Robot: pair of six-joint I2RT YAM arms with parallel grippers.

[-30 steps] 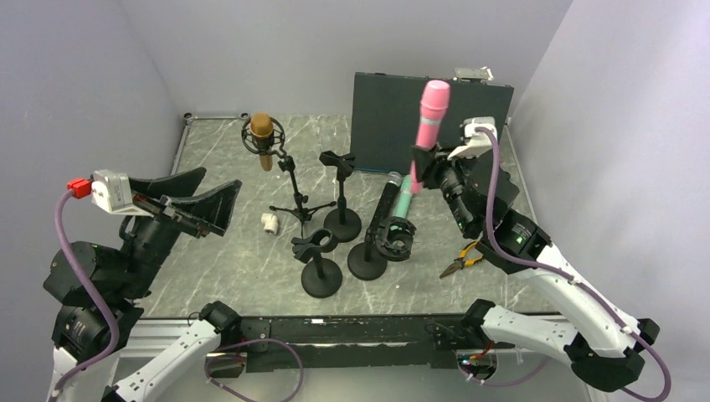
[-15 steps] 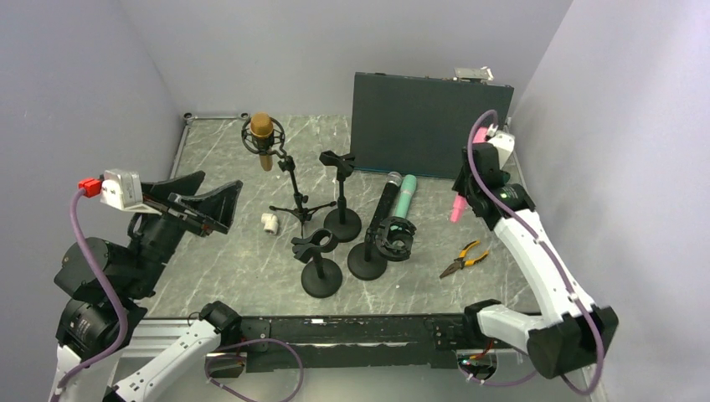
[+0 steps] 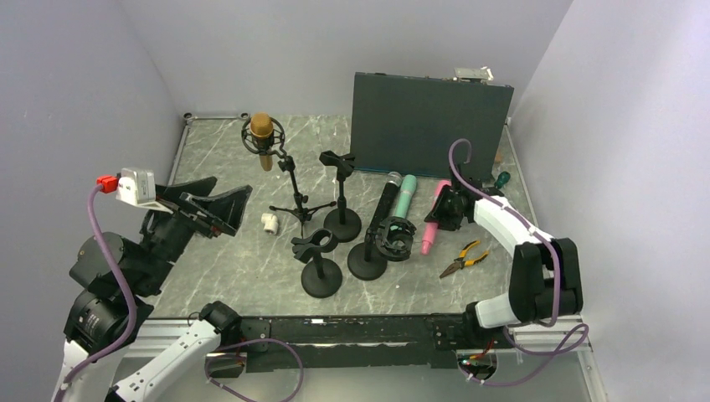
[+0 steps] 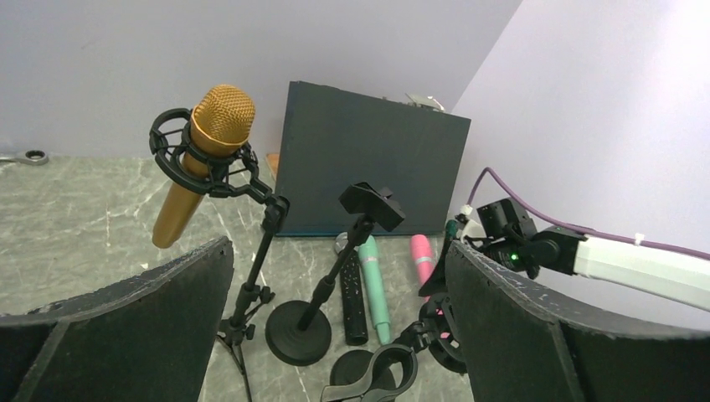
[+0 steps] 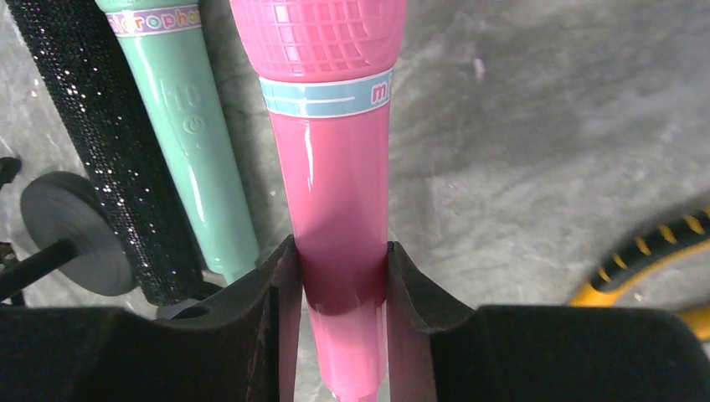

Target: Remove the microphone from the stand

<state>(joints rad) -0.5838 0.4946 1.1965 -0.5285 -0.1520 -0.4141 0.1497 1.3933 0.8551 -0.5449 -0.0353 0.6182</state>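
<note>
My right gripper (image 3: 444,211) (image 5: 339,276) is shut on the handle of a pink microphone (image 3: 434,218) (image 5: 335,167). The pink one is held low over the table, just right of a teal microphone (image 3: 405,194) and a black glitter microphone (image 3: 385,201) that lie flat. A gold microphone (image 3: 262,138) (image 4: 201,159) sits in the shock mount of a tripod stand (image 3: 295,188) at the back left. Raised at the left, my left gripper (image 3: 224,191) (image 4: 339,251) is open and holds nothing.
Three black round-base stands (image 3: 341,197) (image 3: 321,264) (image 3: 381,243) with empty clips stand mid-table. Yellow-handled pliers (image 3: 463,257) lie to the right, a small white part (image 3: 269,222) by the tripod. A dark panel (image 3: 427,126) leans at the back.
My right arm has swung down from high at the back right, bringing the pink microphone from upright in the air to low beside the teal one. The left arm shifted slightly.
</note>
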